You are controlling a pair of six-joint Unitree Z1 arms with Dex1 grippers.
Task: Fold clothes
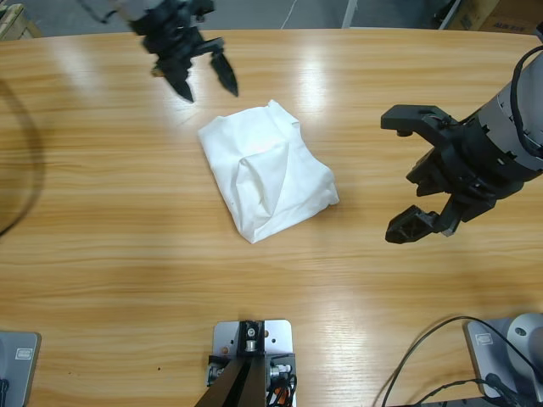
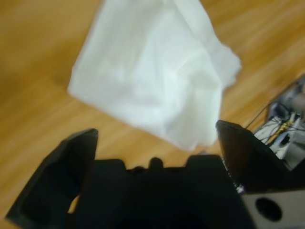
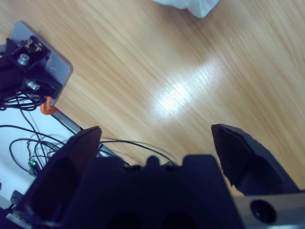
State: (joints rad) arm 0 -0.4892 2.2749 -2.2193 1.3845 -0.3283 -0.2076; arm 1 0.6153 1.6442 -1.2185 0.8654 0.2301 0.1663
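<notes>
Pale wooden desk (image 1: 102,212) fills the high view, and the white T-shirt (image 1: 267,170) is seen lying near its middle as a compact, slightly lumpy bundle. The folding is judged close to done; if a last tidy is wanted, a loose edge should be gripped low at the cloth's border and laid flat, so the bundle is not dragged. The left end effector (image 1: 205,78) is held above the desk just beyond the bundle's far corner, jaws spread apart and empty, pointed down toward the cloth. The right end effector (image 1: 407,174) is held well apart to the other side, jaws wide and empty.
</notes>
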